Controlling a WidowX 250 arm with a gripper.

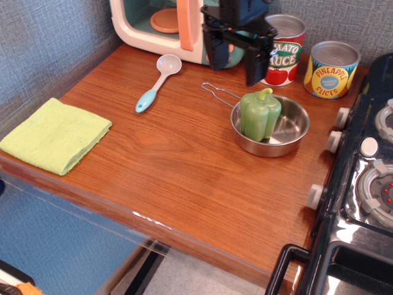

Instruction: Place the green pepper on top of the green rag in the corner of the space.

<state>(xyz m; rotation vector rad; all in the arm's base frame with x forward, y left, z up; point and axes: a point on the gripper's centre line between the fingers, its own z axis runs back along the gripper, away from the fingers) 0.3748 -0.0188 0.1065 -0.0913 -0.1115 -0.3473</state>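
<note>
nothing done yet: the green pepper (260,114) stands in the steel pan (288,136) (ungrasped), the gripper (236,60) hangs behind it, jaws apart and empty; the green rag (55,134) lies bare, well apart

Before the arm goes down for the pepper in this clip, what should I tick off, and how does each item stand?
1. Black gripper open with nothing held: ok.
2. Glossy green toy bell pepper upright in the round steel pan, stem up: ok.
3. Gripper lined up over the pepper: not ok; it appears up and to the left of it in the picture.
4. Folded lime-green rag lying flat at the counter's left corner, nothing on it: ok.
5. Red tomato sauce can close behind the gripper, clearance: cannot tell.
</note>
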